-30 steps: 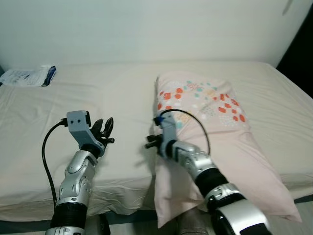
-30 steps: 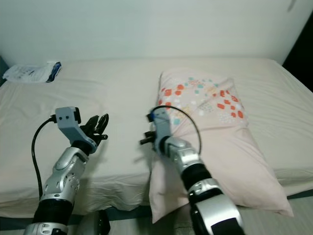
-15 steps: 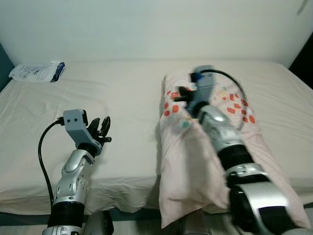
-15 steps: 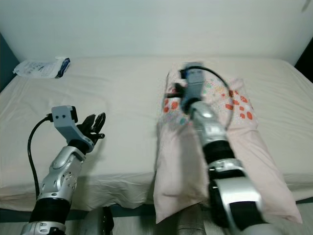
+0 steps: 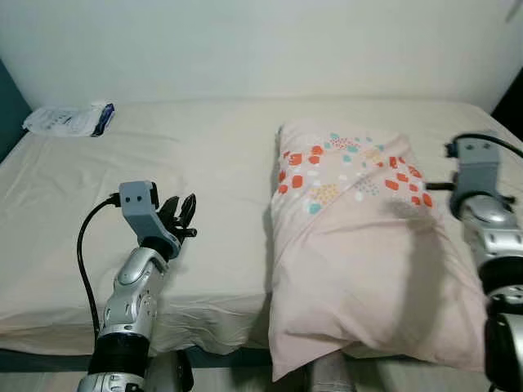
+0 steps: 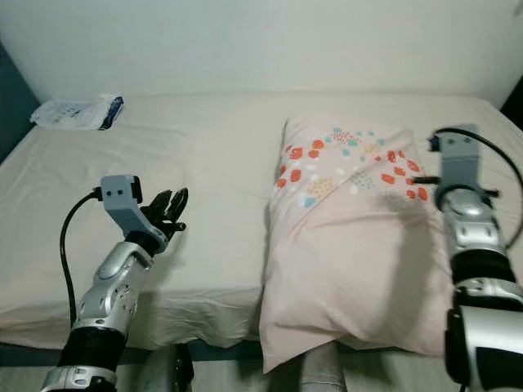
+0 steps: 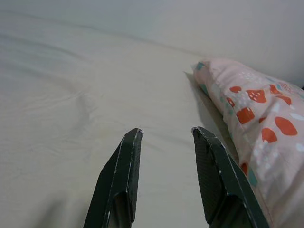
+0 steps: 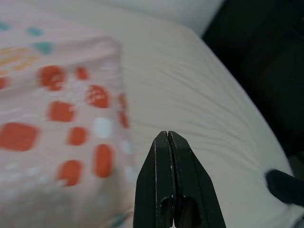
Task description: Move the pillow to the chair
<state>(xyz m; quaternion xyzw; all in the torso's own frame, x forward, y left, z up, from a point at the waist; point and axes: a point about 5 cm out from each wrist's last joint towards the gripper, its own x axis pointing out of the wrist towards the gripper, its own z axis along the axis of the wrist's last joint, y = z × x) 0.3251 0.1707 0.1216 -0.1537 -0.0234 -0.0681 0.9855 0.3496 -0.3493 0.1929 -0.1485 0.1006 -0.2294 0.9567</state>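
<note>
Pillow (image 5: 359, 245) is the landmark: pale pink, with a patch of orange, teal and yellow spots near its far end, and no writing or label that can be read on it. It lies lengthwise on the bed (image 5: 163, 163), toward the bed's right half, and its near end hangs over the bed's front edge.

The bed is the largest thing in view, covered by a cream sheet that is wrinkled along the front edge to the left of the pillow. A plain light wall (image 5: 245, 49) rises behind it, beyond the pillow's far end.

The left arm reaches over the sheet well to the left of the pillow, with a black cable looping from its wrist. The left tool (image 7: 166, 137) hovers well above the sheet, its two black fingers spread apart with nothing between them; its wrist view looks toward the pillow's left edge.

The right tool (image 8: 167, 137) is up at the pillow's right side, near the spotted end. Its fingers are pressed together and grip nothing.

A white and blue plastic packet (image 5: 69, 119) lies on the bed's far left corner, well apart from the pillow; any print on it is too small to read.
</note>
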